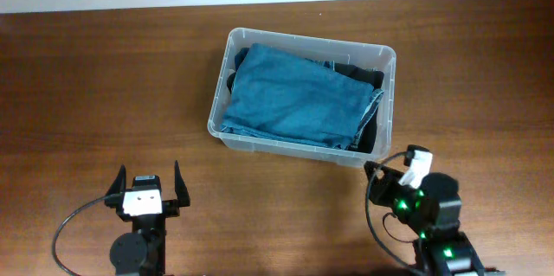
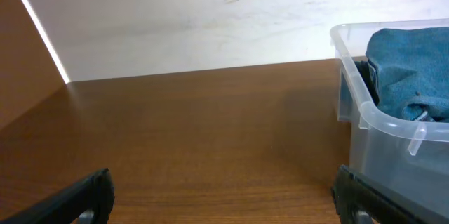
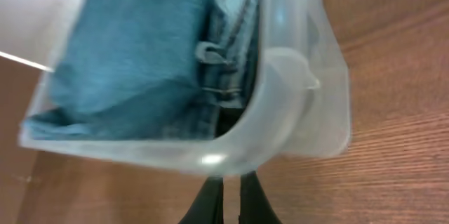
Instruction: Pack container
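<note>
since folded jeans [image 1: 294,94] already fill the container [image 1: 260,142], left end effector [image 1: 149,175] hangs spread, right end effector [image 3: 228,190] pressed together, both empty.

It looks like a robotics lab bench: a wooden table [image 1: 86,94] against a plain white wall [image 2: 210,20], a left arm [image 1: 138,246] and a right arm [image 1: 437,215] mounted at its near edge, a looping cable [image 1: 62,228], green status lights [image 1: 401,202], and a clear container [image 1: 312,39] of folded denim [image 1: 299,94] as test material

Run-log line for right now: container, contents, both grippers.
container: on table, uncovered | contents: folded blue jeans | left gripper: open, empty, away from container | right gripper: shut, empty, by container corner
</note>
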`<state>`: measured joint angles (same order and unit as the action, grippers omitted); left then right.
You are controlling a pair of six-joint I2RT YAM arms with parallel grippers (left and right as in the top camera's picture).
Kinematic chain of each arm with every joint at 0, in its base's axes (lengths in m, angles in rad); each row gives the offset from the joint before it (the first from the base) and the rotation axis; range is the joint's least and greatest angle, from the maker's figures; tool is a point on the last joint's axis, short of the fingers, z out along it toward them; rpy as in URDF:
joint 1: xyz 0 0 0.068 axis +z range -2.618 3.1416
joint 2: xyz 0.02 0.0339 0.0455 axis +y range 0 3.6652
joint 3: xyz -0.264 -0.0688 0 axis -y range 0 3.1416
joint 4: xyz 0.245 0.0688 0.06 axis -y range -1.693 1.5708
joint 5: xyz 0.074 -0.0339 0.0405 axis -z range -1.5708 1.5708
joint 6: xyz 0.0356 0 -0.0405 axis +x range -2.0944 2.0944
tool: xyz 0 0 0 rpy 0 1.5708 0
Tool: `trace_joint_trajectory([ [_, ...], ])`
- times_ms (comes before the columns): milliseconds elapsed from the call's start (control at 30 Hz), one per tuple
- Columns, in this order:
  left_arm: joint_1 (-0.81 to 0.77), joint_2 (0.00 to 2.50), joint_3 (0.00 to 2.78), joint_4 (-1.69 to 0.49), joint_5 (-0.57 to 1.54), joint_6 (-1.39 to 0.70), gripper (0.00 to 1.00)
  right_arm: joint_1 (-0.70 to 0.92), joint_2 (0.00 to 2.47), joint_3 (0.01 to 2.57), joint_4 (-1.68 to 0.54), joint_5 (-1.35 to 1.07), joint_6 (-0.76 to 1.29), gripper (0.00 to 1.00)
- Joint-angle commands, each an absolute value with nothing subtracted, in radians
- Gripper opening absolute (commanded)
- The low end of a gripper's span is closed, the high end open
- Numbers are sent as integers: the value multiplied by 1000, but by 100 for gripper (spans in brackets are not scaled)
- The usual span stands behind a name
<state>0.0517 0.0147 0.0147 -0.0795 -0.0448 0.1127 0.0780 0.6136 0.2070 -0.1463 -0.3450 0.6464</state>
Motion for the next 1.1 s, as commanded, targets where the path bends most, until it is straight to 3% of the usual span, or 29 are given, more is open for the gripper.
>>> trace_joint_trajectory([
  [0, 46, 7, 9, -80, -42, 129, 99, 72, 746, 200, -78, -375, 644, 4],
  [267, 46, 7, 9, -80, -42, 129, 99, 72, 913, 213, 147, -389, 614, 4],
  [800, 46, 7, 9, -80, -42, 129, 99, 72, 916, 297, 154, -250, 370, 4],
  [1067, 46, 7, 9, -80, -42, 129, 99, 72, 916, 313, 192, -251, 344, 4],
])
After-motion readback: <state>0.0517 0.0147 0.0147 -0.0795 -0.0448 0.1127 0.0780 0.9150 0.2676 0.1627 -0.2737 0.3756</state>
